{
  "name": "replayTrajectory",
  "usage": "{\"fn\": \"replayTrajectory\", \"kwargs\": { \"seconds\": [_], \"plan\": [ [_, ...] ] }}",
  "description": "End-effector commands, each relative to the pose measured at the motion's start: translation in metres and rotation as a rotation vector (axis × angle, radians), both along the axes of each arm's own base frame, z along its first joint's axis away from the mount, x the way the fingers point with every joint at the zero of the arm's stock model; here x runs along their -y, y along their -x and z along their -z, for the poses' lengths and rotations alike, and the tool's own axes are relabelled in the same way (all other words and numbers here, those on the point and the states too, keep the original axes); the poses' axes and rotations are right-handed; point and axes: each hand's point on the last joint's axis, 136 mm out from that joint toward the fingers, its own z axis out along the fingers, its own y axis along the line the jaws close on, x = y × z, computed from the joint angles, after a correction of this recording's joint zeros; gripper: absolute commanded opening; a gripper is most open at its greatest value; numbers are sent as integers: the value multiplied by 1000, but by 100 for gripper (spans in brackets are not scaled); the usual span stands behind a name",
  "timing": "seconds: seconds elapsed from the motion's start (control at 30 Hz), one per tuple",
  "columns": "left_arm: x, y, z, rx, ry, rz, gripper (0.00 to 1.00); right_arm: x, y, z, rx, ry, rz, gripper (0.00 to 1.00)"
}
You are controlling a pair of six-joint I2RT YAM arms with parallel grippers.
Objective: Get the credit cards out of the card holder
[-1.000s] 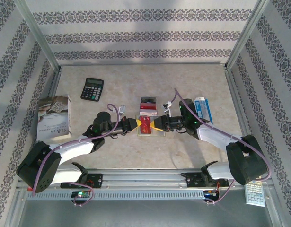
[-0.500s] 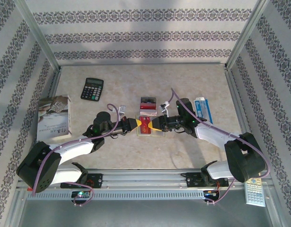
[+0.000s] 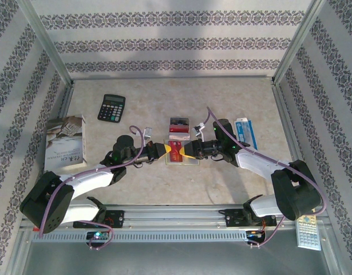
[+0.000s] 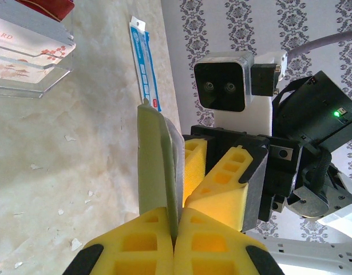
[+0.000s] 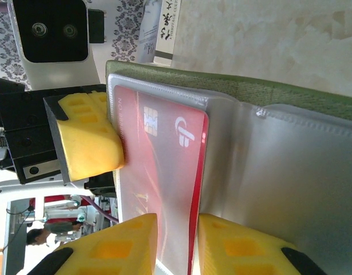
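The olive-green card holder (image 3: 176, 152) hangs open above the table between both grippers. My left gripper (image 3: 162, 150) is shut on its left edge, which runs edge-on between the pads (image 4: 177, 220). A red credit card (image 5: 158, 172) sits in the clear pocket lining. My right gripper (image 5: 178, 229) straddles that card's lower edge with its jaws slightly apart, and I see no firm pinch. The right fingers (image 4: 227, 177) stand at the holder's right side. Behind it, a pinkish-white card (image 3: 180, 136) and a dark card (image 3: 178, 122) lie on a clear stand.
A black calculator (image 3: 111, 107) lies at the back left and a book (image 3: 66, 144) at the left edge. The blue-and-white packet (image 3: 245, 133) is behind the right arm. Bare table lies under the holder. Patterned walls enclose the table.
The right gripper has edged left toward the holder and its jaws have narrowed around the red card. The left gripper and the holder have stayed put.
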Motion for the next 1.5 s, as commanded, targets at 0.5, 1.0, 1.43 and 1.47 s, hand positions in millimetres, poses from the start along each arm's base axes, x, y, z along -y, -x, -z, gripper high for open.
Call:
{"fn": "replayTrajectory", "kwargs": {
  "seconds": [0.5, 1.0, 1.43, 1.47],
  "plan": [
    [6, -1, -11, 43, 34, 17, 6, 5, 0, -19, 71, -60, 1, 9],
    [5, -1, -11, 39, 26, 14, 7, 14, 0, -10, 60, -34, 23, 4],
    [5, -2, -12, 40, 28, 14, 4, 22, 0, 3, 51, 6, 43, 3],
    [5, -2, -12, 41, 27, 14, 4, 23, 0, 5, 48, 10, 43, 3]
  ]
}}
